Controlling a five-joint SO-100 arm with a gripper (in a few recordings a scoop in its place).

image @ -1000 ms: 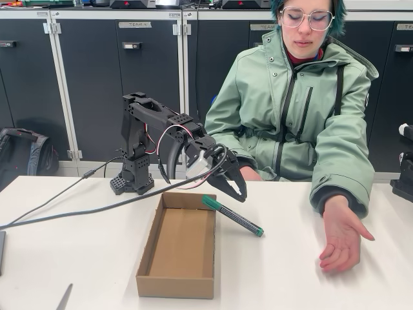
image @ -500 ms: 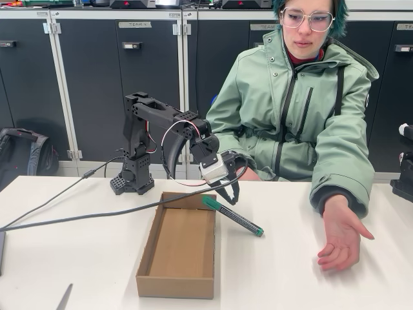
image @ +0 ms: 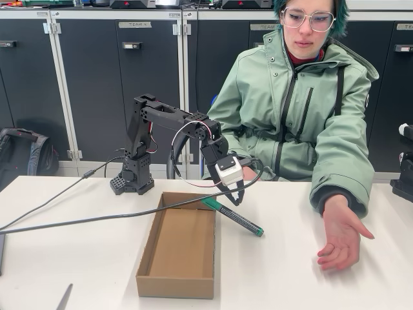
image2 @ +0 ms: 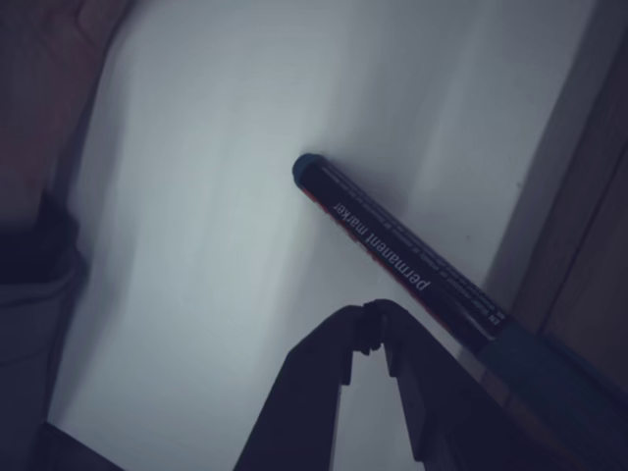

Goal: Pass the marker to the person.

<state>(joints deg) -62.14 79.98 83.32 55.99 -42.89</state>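
Fixed view: the marker (image: 232, 217) is seen at frame centre, its green cap propped on the right rim of the cardboard box (image: 178, 285), its other end resting on the white worktop (image: 77, 258). The gripper (image: 237, 198) is held just above the marker's capped half, jaws nearly closed, nothing held. The person (image: 303, 97) is seated at upper right; the hand (image: 340, 237) is laid palm-up on the worktop at right, well apart from the marker.

Wrist view: the marker (image2: 392, 245) is seen running diagonally from centre to lower right. The gripper (image2: 371, 319) is seen at bottom centre, tips almost touching, beside the barrel.
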